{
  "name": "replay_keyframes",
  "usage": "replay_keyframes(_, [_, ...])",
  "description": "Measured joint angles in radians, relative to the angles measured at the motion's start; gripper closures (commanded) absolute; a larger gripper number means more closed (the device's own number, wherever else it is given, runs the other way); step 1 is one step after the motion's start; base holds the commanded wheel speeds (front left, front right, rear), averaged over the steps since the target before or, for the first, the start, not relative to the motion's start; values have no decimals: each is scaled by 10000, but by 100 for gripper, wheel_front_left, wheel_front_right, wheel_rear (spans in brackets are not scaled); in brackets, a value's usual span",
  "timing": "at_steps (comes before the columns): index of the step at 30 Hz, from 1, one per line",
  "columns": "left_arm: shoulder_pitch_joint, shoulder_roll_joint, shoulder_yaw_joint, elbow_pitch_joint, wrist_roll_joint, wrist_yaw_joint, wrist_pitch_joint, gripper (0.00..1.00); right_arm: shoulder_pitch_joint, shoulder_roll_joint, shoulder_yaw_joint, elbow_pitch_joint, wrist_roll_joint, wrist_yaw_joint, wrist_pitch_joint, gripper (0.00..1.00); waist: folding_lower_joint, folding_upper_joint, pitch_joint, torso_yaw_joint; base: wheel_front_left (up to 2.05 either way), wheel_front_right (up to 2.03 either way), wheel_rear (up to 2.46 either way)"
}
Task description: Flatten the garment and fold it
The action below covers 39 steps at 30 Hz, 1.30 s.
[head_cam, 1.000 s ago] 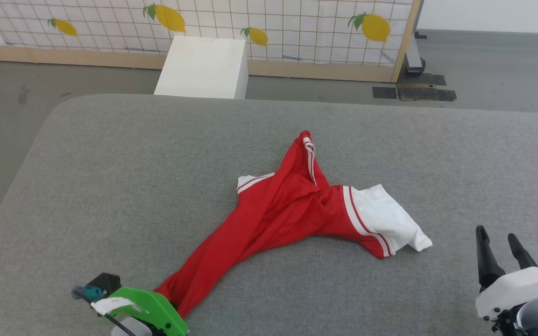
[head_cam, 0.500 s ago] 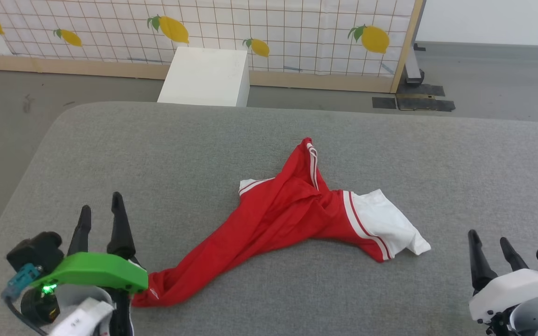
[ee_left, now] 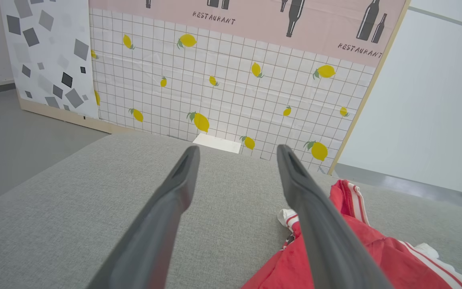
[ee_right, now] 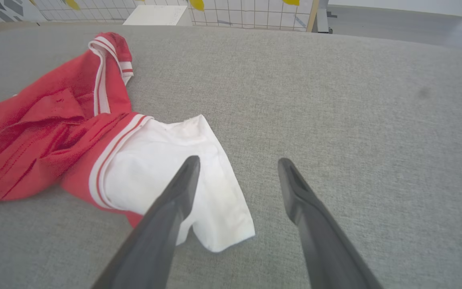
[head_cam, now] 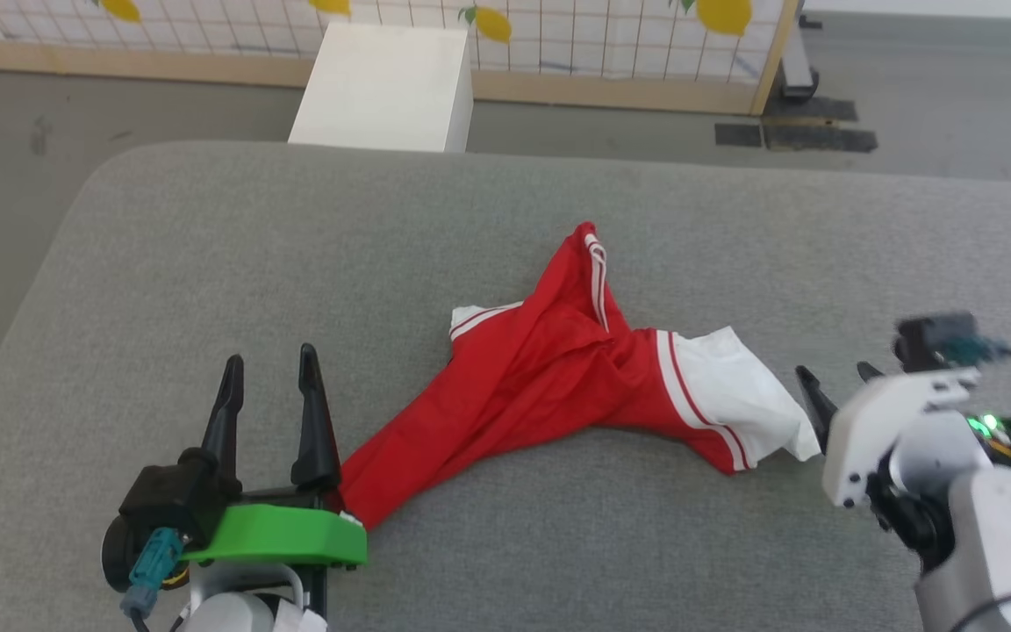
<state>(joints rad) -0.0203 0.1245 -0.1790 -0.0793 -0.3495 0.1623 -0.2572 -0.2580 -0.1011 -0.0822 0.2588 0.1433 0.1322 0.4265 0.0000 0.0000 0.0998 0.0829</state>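
Left tool [head_cam: 270, 354], right tool [head_cam: 832, 369]: wide apart, empty, beside garment [head_cam: 514, 386].

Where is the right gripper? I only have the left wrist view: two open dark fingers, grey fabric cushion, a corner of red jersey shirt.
Observer: In the head view the right gripper sits at the right end of the red jersey shirt, beside its white short sleeve.
Operator: Open?
Observer: Open. In the right wrist view one finger shows over the sleeve, the other over bare grey fabric cushion. Contact is unclear.
Operator: Where does the shirt's near end lie?
Observer: In the head view its twisted red tail ends right beside the base of the left gripper, on that gripper's right.
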Motion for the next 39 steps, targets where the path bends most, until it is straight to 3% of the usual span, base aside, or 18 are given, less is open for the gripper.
replay_keyframes(9, [-184,-639,420,-153,623,-711,-2,0,-1780,-1559,2420,1862,-334,0,2508,0,0,0,728,490,0,0,0])
replay_keyframes(16, [-225,-688,430,-59,570,-790,-2,0,-2246,-2389,4132,2071,815,-6,3448,0,0,0,1125,879,0,0,0])
replay_keyframes(17, [-225,-688,410,-35,539,-788,-2,0,-2301,-2487,4228,2052,1011,-8,3524,76,0,0,1142,910,0,0,0])
replay_keyframes(18, [-224,-688,393,4,502,-777,-2,0,-2319,-2550,4282,2019,1198,-8,3503,100,0,0,1132,920,0,0,0])
replay_keyframes(24, [-217,-698,359,372,468,-763,-8,0,-2044,-2700,4163,1519,2207,2,2493,100,0,0,826,839,0,0,0])
replay_keyframes(28, [-212,-702,391,428,468,-780,-8,0,-1586,-3080,2307,1012,2357,2,1534,100,0,0,530,708,0,0,0])
replay_keyframes(32, [-166,-708,437,477,470,-826,-8,0,-459,-3229,203,851,2119,2,1523,100,0,0,286,539,0,0,0])
replay_keyframes(36, [-125,-709,447,571,464,-876,-10,0,976,-2823,-1331,907,1687,0,2063,100,0,0,151,363,0,0,0])
replay_keyframes(39, [-81,-713,470,690,412,-911,-8,0,1706,-2266,-1847,871,1455,0,2314,100,0,0,115,219,0,0,0])
